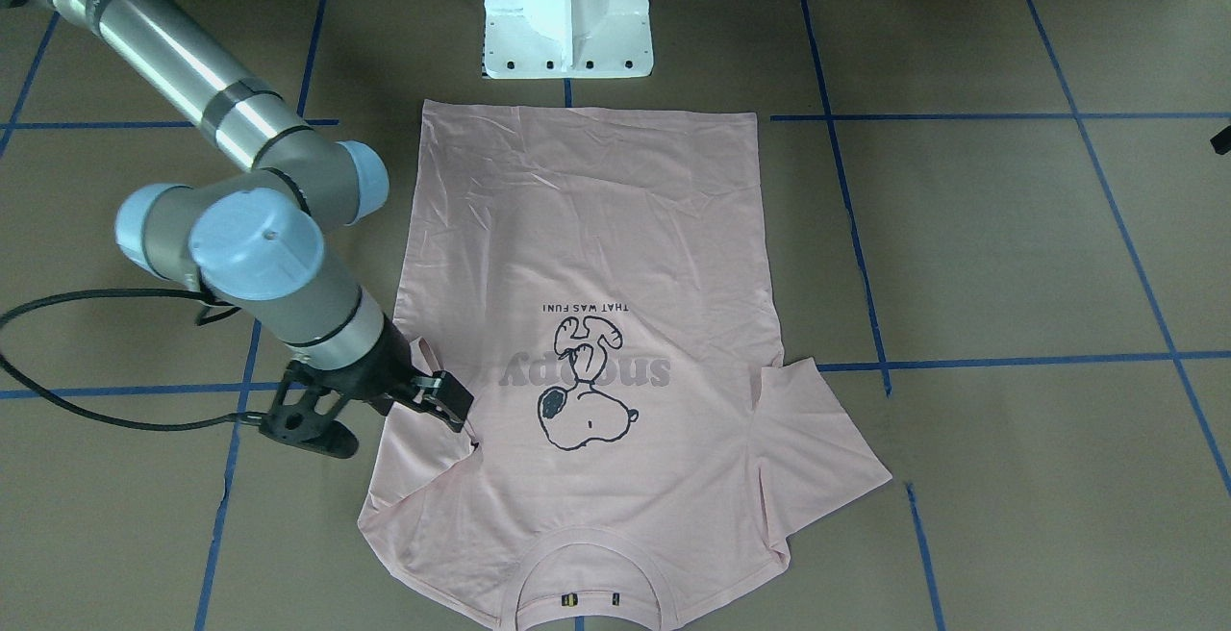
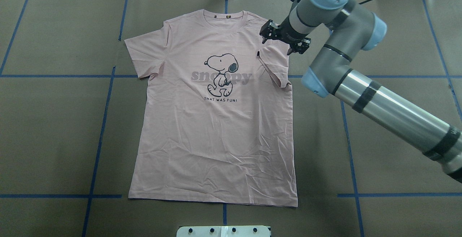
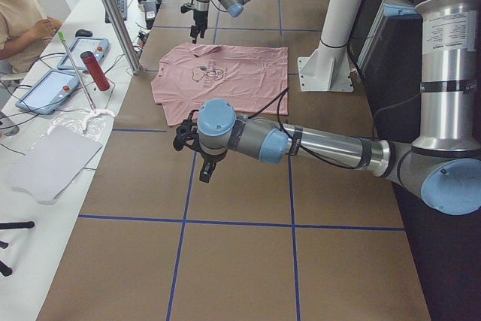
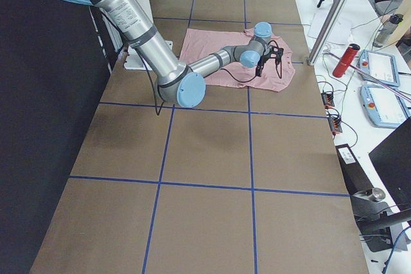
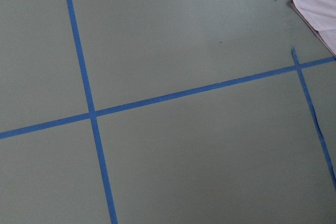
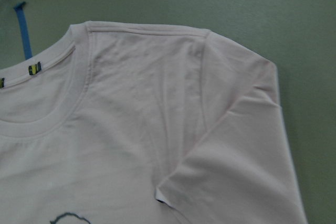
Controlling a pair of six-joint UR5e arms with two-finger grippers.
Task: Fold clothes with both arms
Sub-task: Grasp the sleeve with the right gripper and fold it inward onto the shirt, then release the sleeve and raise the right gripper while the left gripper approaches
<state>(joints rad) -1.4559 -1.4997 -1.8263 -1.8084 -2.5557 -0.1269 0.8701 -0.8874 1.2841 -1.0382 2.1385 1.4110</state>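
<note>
The pale pink Snoopy T-shirt lies flat, print up, on the brown table, collar away from the robot base. Its sleeve on my right side is folded inward over the chest; the wrist view shows it beside the shoulder. The other sleeve lies spread out. My right gripper hovers over that folded sleeve and shoulder, jaws apart and empty; it also shows in the front view. My left gripper hangs over bare table short of the shirt; I cannot tell if it is open. Its camera sees only a sleeve corner.
The white pedestal base stands at the shirt's hem side. Blue tape lines grid the table. Beyond the far edge are a metal post, a red bottle, tablets and a seated operator.
</note>
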